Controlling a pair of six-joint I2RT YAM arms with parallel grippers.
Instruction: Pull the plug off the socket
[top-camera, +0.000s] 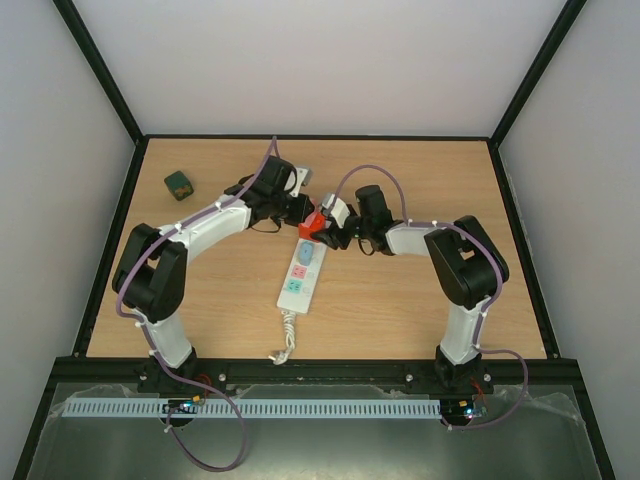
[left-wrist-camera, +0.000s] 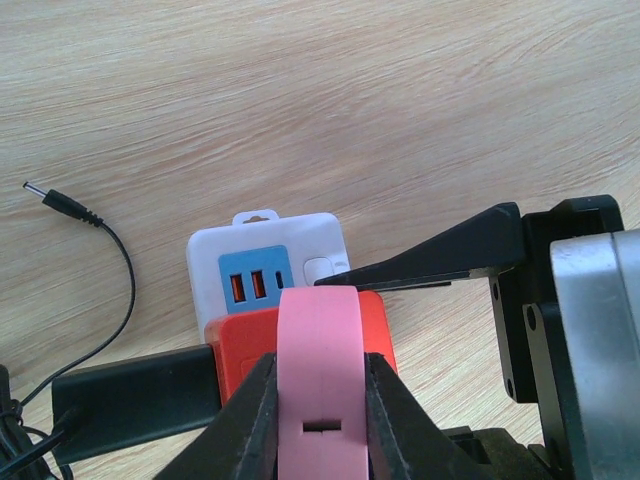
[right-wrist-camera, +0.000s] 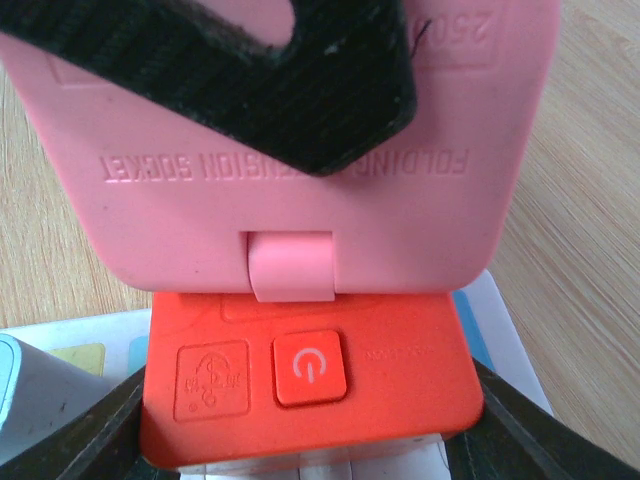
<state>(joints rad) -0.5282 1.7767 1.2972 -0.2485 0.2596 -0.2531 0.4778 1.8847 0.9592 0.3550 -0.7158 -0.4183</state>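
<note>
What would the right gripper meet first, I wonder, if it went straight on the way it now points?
The right gripper would press into the red plug between its fingers; beyond stands the pink flap pinched by the left gripper, though depth is unclear.

Your left arm (top-camera: 200, 225) and right arm (top-camera: 462, 330) pair white link shells with black joint housings. A lilac cable (top-camera: 365, 168) runs along each, looping past the worktop's (top-camera: 400, 310) near edge. Your left hand (left-wrist-camera: 320, 365) has matte black, tapered fingers (left-wrist-camera: 250, 420).
</note>
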